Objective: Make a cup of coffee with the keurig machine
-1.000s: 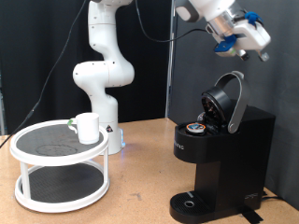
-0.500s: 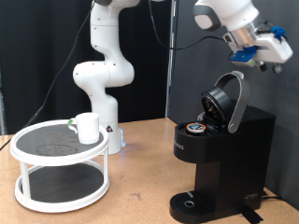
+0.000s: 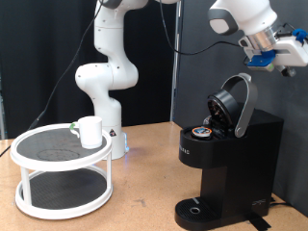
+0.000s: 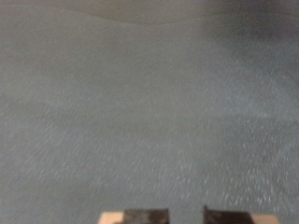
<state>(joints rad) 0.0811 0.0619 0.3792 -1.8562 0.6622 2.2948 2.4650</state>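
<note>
Keurig machine (image 3: pixel 226 159): black brewer at the exterior view's right, lid (image 3: pixel 234 102) raised, a pod (image 3: pixel 201 132) seated in the open chamber.
Cup (image 3: pixel 89 131): white mug on the top tier of a round white stand (image 3: pixel 62 169), well apart from the machine; drip tray (image 3: pixel 195 208) bare.
Gripper (image 3: pixel 289 60): high above the lid at the frame's edge, nothing visibly held; opening cannot be told.
Progress: pod loaded, by appearances; lid not closed, mug not placed.
Writing: pale lettering on the machine's front, too small to read.

Glossy black plastic keurig machine (image 3: pixel 229 154) with a shiny lid. Smooth white cup (image 3: pixel 90 131), probably ceramic, on a white-rimmed stand (image 3: pixel 38 207) with dark matt shelves. Matt wooden surface (image 3: pixel 140 197). Glossy white plastic robot arm (image 3: pixel 108 67).
</note>
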